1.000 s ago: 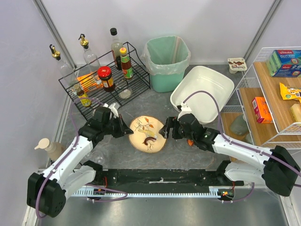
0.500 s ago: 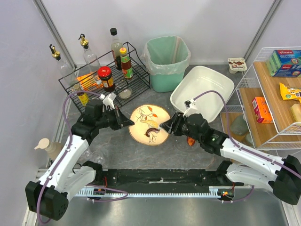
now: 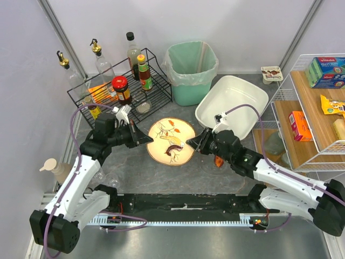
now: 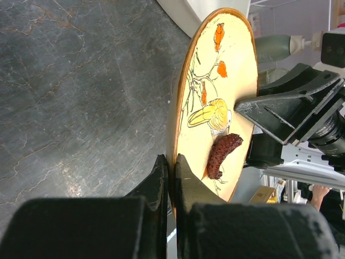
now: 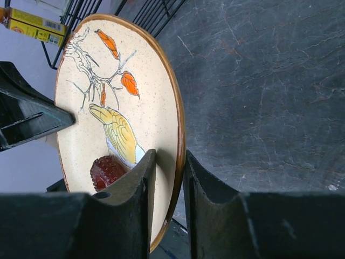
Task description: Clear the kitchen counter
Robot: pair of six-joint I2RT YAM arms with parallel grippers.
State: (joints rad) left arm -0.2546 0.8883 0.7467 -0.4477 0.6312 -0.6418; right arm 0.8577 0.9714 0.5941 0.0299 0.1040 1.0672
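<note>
A round cream plate [image 3: 171, 141] painted with a bird and orange leaves hangs well above the dark mottled kitchen counter [image 3: 135, 172]. A dark red piece of food [image 3: 173, 149] lies on it. My left gripper [image 3: 146, 140] is shut on the plate's left rim; in the left wrist view both fingers of the left gripper [image 4: 172, 162] pinch the edge of the plate [image 4: 215, 102]. My right gripper [image 3: 192, 143] straddles the opposite rim. In the right wrist view the right gripper [image 5: 170, 156] has one finger over the plate [image 5: 108, 108] and one under it, with a narrow gap left.
A white tub [image 3: 232, 105] and a green lined bin [image 3: 190, 70] stand behind the plate. A black wire rack [image 3: 121, 89] with bottles is at the back left. The wooden shelf unit [image 3: 312, 108] fills the right side. A soap dispenser [image 3: 56, 170] stands near left.
The left gripper lifted the plate higher. The right gripper followed it and its jaws narrowed around the right rim.
</note>
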